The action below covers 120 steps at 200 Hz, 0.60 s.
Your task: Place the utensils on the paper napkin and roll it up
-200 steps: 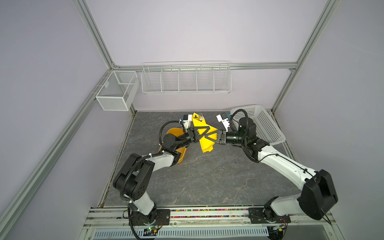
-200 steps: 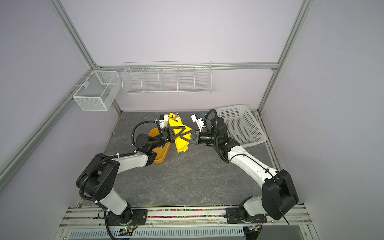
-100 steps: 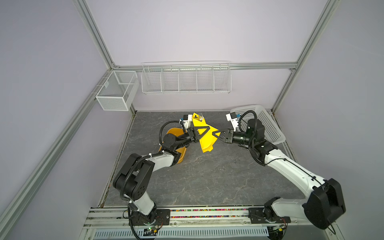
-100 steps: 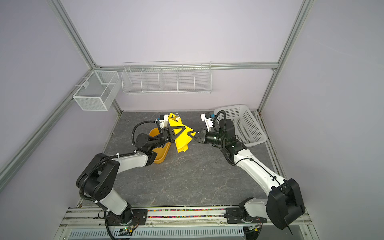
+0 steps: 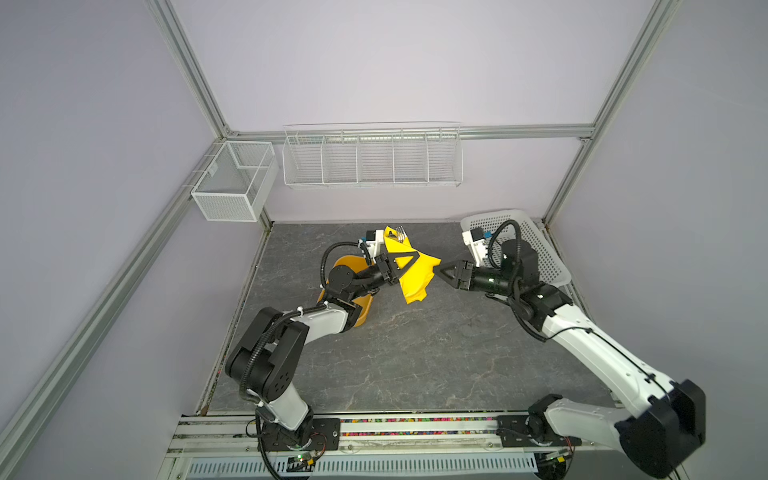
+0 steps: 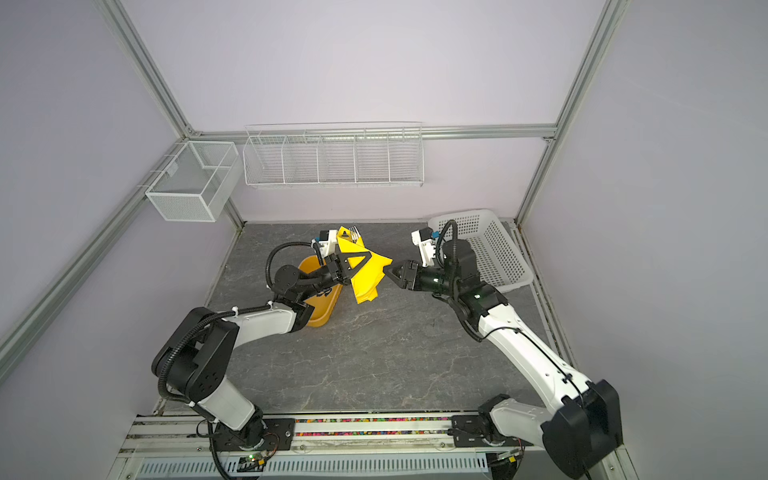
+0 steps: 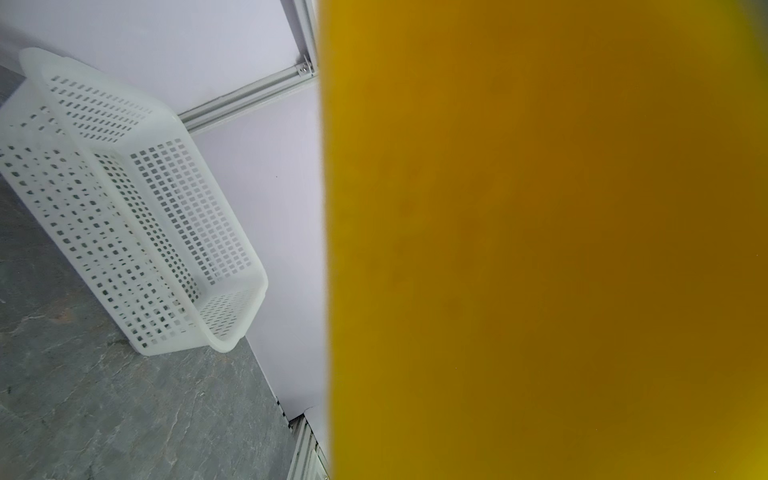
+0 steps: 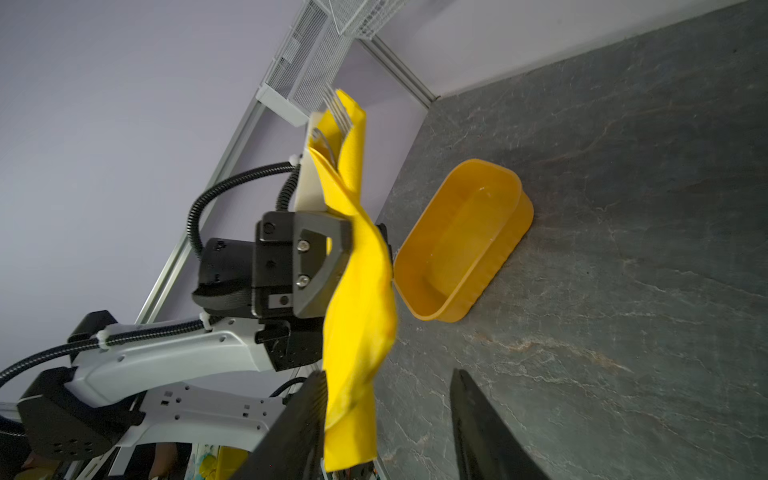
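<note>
The left gripper (image 5: 409,259) squeezes the paper napkin (image 5: 415,280) tight and holds it up off the table (image 5: 415,353), so the utensils (image 5: 400,239) stay wrapped inside, tips poking out the top. The right gripper (image 5: 437,272) pinched the napkin a moment ago. Now its jaws are apart and it has backed away.

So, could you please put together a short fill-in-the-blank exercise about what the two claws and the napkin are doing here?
The left claw is shut on the rolled paper napkin, while the right claw beside it stands ____.
The tines of a ____ stick out of one end of the napkin.
The perforated plastic basket is ____ in colour.
Missing words: open; fork; white.
</note>
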Motion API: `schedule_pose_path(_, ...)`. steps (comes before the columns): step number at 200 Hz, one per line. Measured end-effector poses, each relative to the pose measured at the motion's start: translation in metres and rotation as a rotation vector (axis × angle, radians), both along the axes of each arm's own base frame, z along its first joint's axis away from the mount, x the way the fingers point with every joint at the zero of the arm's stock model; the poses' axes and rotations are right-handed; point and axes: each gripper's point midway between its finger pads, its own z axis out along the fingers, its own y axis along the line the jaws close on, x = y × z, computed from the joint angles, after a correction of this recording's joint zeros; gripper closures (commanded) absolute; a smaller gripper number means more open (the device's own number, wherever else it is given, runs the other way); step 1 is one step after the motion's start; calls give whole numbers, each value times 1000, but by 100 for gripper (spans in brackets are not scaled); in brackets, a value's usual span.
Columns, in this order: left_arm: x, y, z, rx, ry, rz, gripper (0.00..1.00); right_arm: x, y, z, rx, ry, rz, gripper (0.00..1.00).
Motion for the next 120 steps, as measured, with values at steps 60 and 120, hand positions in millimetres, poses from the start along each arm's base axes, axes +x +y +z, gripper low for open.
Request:
schedule_pose_path(60, 10, 1, -6, 26, 22, 54, 100, -31, 12, -1, -98, 16, 41, 4)
schedule_pose_path(120, 10, 1, -7, 29, 29, 57, 100, -31, 41, -54, -189, 136, 119, 17)
